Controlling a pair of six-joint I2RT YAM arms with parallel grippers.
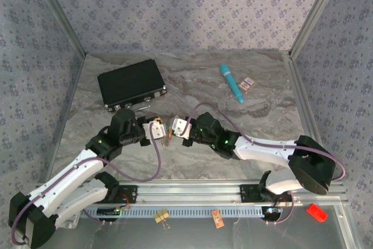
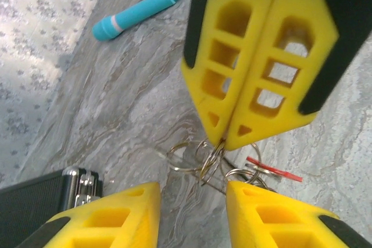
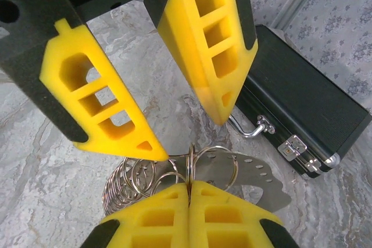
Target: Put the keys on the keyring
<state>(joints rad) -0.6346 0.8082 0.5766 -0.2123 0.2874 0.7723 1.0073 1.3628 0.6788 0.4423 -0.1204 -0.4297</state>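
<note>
With the right tool [image 3: 189,185] pinched shut on the keyring [image 3: 142,173] at the middle of the desk [image 1: 262,121], the left tool [image 3: 189,137], jaws apart either side of it, should, I reckon, close gently on one loop only, without dragging it free.

Both arms reach in from the near edge and fold toward each other at the elbows, bringing the wrists almost nose to nose, slightly left of centre. The left tool [image 2: 192,187] has its yellow fingers [image 2: 131,213] held apart with a clear gap. The right tool [image 3: 189,189] faces it, its fingers pressed flat together, tips pointing into that gap.
</note>
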